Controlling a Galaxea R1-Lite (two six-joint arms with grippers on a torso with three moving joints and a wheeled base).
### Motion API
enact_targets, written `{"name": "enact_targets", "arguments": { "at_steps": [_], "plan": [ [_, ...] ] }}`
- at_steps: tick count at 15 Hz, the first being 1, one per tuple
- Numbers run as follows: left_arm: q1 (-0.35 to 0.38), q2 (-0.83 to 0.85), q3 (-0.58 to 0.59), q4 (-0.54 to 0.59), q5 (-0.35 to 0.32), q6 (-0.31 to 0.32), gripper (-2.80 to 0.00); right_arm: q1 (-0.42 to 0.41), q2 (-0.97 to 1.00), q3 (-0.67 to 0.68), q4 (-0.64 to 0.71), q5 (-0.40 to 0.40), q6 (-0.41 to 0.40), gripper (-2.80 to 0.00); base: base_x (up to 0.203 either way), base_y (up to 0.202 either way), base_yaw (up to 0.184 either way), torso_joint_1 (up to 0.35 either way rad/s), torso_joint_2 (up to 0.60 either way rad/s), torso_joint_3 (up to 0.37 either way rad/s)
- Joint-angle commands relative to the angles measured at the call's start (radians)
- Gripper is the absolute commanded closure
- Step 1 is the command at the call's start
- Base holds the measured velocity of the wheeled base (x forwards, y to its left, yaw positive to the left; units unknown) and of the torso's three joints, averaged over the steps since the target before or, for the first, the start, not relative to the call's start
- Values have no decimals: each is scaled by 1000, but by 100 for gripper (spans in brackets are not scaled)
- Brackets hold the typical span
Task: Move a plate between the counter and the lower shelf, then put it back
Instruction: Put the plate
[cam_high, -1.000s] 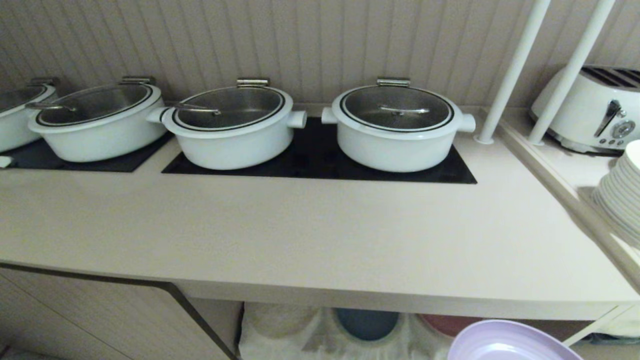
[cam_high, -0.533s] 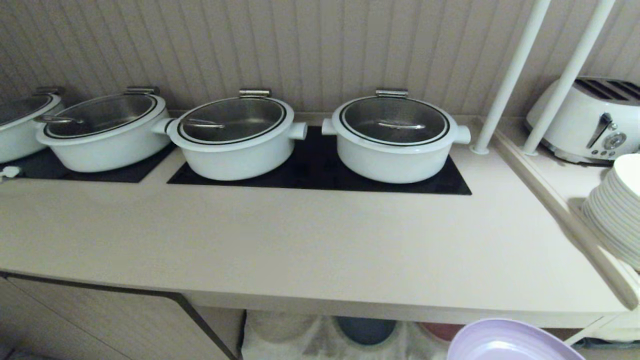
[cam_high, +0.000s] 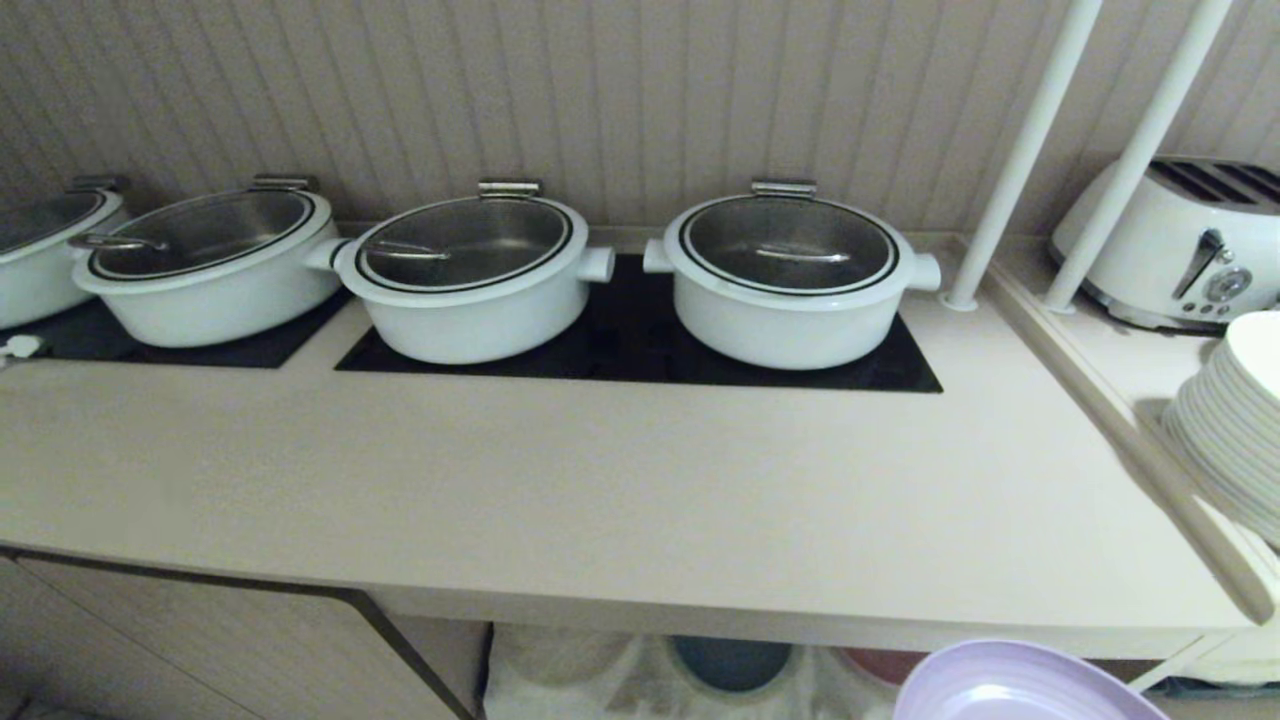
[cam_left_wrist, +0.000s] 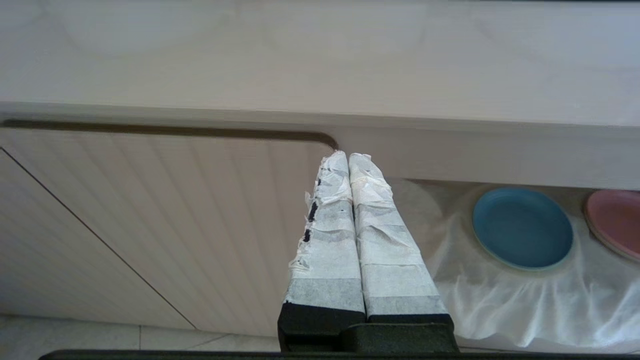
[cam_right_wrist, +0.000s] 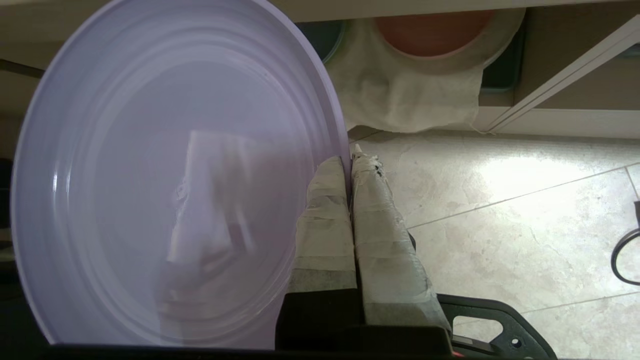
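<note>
Plate (cam_right_wrist: 150, 190) is the lavender one, and right now it's off both surfaces, pinched by its rim in the right tool (cam_right_wrist: 350, 160), whose taped fingers (cam_right_wrist: 325, 225) are clamped tight on the edge. From the head camera you only catch the plate's rim poking in at the bottom right, lower than the front edge of the table (cam_high: 640, 500) and out in front of it, over the tiled floor (cam_right_wrist: 500, 225).

Table top has white lidded pots (cam_high: 790, 270) sitting on the black cooktop panels at the back, nothing on the bare beige part in front. Lower shelf (cam_left_wrist: 500, 300) underneath has wrinkled white cloth with a blue plate (cam_left_wrist: 522, 227) and a pink plate (cam_left_wrist: 615, 222) side by side on it.

Left tool (cam_left_wrist: 348, 157) is closed on nothing, fingers pressed together, hanging in front of the cabinet door beside the shelf opening. Off to the right there's a toaster (cam_high: 1180, 245) and stacked white plates (cam_high: 1235, 420).
</note>
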Motion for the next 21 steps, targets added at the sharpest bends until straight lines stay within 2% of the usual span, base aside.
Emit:
{"name": "enact_targets", "arguments": {
  "at_steps": [1, 4, 15, 21],
  "plan": [
    [0, 0, 0, 0, 0, 0, 0, 0, 0, 0, 2, 2, 1, 0, 0, 0, 0, 166, -332, -169],
    [0, 0, 0, 0, 0, 0, 0, -1, 0, -5, 3, 2, 1, 0, 0, 0, 0, 131, -286, -134],
    [0, 0, 0, 0, 0, 0, 0, 7, 6, -26, 6, 2, 6, 0, 0, 0, 0, 0, 0, 0],
    [0, 0, 0, 0, 0, 0, 0, 51, 41, -70, 16, 60, 3, 0, 0, 0, 0, 0, 0, 0]
  ]
}}
